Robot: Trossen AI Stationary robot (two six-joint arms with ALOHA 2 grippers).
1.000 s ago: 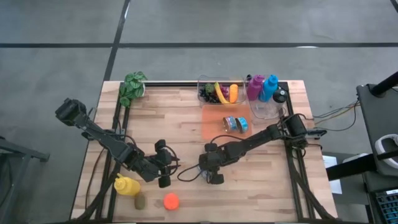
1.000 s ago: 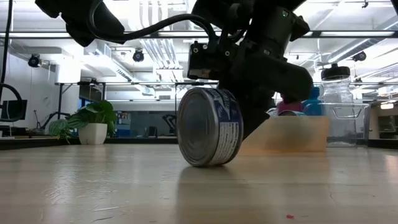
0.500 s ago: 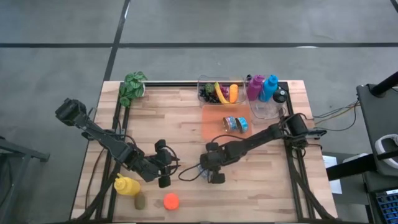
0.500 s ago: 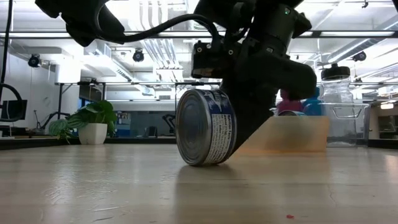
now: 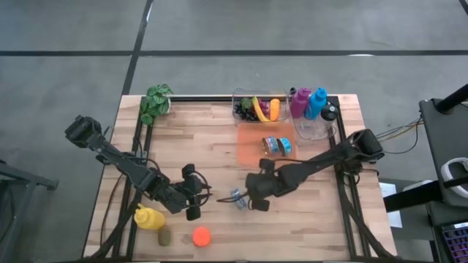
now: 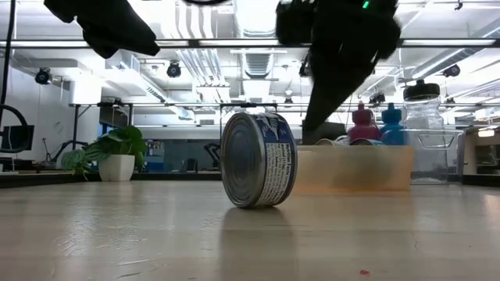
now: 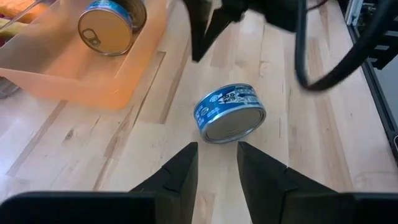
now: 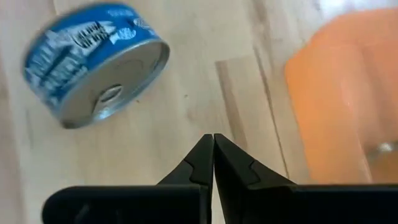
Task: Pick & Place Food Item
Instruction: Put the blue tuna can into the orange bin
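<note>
A blue-labelled tin can (image 5: 238, 196) lies on its curved side on the wooden table, flat ends upright (image 6: 258, 159). My right gripper (image 8: 213, 138) is shut and hangs above and just right of the can (image 8: 93, 62), touching nothing; in the high view it is beside the can (image 5: 256, 203). My left gripper (image 7: 216, 155) stands open left of the can (image 7: 230, 113), pointing at it from a short way off, with nothing between its fingers. In the high view it is near the table's middle left (image 5: 194, 193).
An orange tray (image 5: 248, 142) holding two more cans (image 5: 276, 145) lies behind the can. At the far edge are a clear bin of fruit (image 5: 256, 108), bottles (image 5: 308, 102) and a plant (image 5: 155, 102). A yellow bottle (image 5: 148, 217), a kiwi (image 5: 164, 236) and an orange ball (image 5: 201, 236) lie near left.
My right gripper has risen from table height behind the can, shifted a little toward the table's right edge and rolled at the wrist, staying shut. The can has turned slightly about on the table and stays on its side.
</note>
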